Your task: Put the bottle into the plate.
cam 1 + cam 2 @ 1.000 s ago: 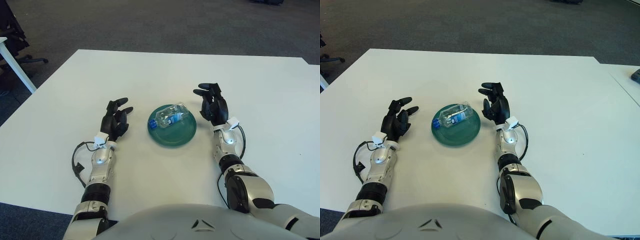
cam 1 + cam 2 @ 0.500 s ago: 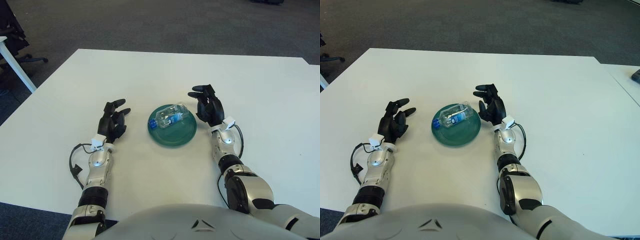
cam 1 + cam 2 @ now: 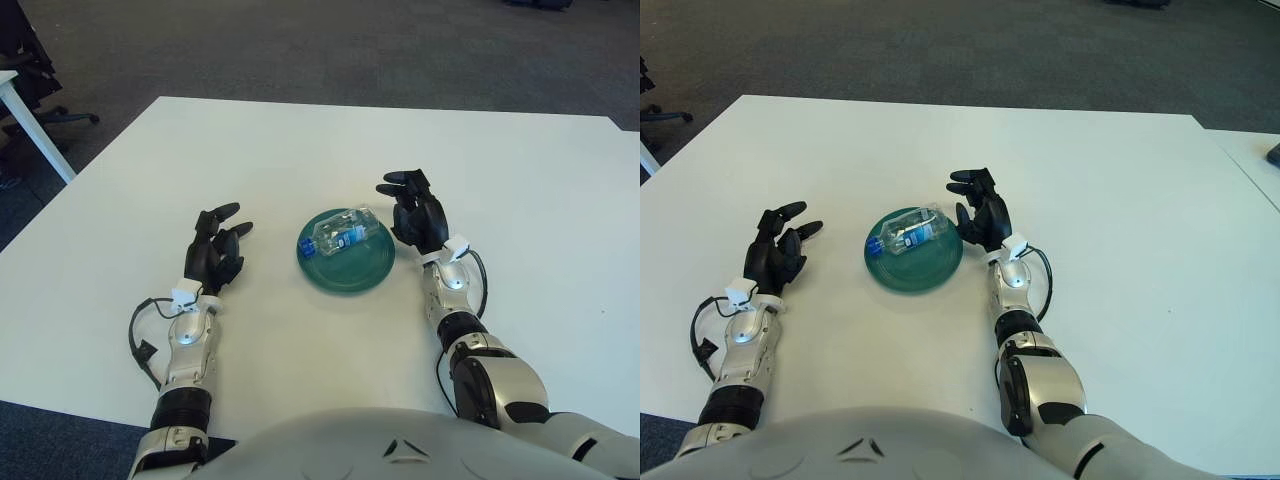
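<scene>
A clear plastic bottle (image 3: 339, 233) with a blue cap and label lies on its side in the dark green plate (image 3: 350, 268) at the table's middle. Its far end rests over the plate's back right rim. My right hand (image 3: 413, 207) hovers just right of the plate, fingers spread, a short gap from the bottle and holding nothing. My left hand (image 3: 216, 247) shows to the left of the plate, well apart from it, fingers relaxed and empty.
The white table (image 3: 520, 190) stretches wide on all sides of the plate. Dark carpet lies beyond its far edge. A second white table's leg (image 3: 35, 135) and chair bases stand at the far left.
My left arm has drawn back and to the left, away from the plate. My right hand shifted slightly left toward the plate. The bottle and plate stay put.
</scene>
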Controlling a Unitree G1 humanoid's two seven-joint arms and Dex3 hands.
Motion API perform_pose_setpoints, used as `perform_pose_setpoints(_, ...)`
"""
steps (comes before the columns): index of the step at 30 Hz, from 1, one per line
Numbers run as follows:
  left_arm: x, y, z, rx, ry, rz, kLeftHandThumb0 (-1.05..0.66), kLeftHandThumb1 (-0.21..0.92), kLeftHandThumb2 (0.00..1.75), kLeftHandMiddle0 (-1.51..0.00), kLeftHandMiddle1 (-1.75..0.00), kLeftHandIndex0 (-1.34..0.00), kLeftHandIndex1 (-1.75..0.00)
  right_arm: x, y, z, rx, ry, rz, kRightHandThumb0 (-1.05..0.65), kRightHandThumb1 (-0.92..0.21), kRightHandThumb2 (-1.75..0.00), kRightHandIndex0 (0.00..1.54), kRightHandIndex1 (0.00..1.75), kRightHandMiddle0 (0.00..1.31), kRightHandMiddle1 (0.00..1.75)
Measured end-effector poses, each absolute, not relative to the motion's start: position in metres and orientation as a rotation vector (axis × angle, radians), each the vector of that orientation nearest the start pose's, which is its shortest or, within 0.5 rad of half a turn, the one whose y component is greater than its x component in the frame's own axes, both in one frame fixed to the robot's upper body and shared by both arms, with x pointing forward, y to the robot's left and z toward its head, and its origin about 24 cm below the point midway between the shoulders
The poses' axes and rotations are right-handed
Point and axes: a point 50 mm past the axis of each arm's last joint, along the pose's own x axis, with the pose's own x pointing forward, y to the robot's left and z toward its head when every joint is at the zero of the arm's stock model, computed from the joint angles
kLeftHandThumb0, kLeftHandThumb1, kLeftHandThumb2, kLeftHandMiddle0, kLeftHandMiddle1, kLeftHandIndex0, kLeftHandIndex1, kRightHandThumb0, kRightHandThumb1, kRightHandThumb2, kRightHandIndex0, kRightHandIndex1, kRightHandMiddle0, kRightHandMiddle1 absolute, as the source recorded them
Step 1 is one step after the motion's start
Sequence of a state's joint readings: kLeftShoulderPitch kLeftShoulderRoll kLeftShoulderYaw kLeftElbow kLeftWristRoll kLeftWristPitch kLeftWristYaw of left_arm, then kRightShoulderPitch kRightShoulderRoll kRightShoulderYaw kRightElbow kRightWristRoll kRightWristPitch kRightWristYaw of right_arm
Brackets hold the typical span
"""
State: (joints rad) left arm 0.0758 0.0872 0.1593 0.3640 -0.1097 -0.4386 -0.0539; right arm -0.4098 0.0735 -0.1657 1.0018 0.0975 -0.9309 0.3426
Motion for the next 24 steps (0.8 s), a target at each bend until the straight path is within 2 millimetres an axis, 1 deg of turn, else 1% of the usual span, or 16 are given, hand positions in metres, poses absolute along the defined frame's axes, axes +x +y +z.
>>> perform_pose_setpoints(1,0.216,0.213,-0.011,0.002,-0.022,0.167,-0.69,0.92,0.74,-0.42,-0.75,-0.13,-1.1,0.289,-0.119,0.015,0.12,-0.339,0.237,-0.66,-0.85,-0.56,0.29,0.74,0.0,0.97)
perform_pose_setpoints(3,0.214,0.213,-0.009,0.006,-0.029,0.173,-0.7,0.92,0.79,-0.38,-0.73,-0.1,-1.09,0.288,-0.12,0.016,0.12,-0.35,0.232,-0.68,-0.89,-0.54,0.27,0.59,0.0,0.91)
perform_pose_setpoints(5,0.212,0.214,-0.009,0.009,-0.03,0.18,-0.7,0.92,0.8,-0.37,-0.72,-0.08,-1.09,0.287,-0.121,0.017,0.12,-0.358,0.227,-0.68,-0.91,-0.53,0.27,0.53,0.0,0.89)
perform_pose_setpoints(12,0.206,0.215,-0.008,0.02,-0.036,0.191,-0.71,0.92,0.84,-0.33,-0.66,-0.04,-1.07,0.284,-0.124,0.019,0.128,-0.376,0.201,-0.71,-0.92,-0.65,0.27,0.29,0.0,0.79)
perform_pose_setpoints(19,0.204,0.216,-0.006,0.025,-0.049,0.19,-0.71,0.92,0.85,-0.32,-0.6,-0.02,-1.06,0.277,-0.127,0.02,0.145,-0.373,0.166,-0.75,-0.92,-0.74,0.25,0.21,0.0,0.71)
perform_pose_setpoints(24,0.203,0.216,-0.006,0.026,-0.05,0.188,-0.69,0.92,0.83,-0.33,-0.58,-0.01,-1.06,0.271,-0.13,0.017,0.163,-0.344,0.129,-0.76,-0.92,-0.79,0.22,0.16,0.0,0.65)
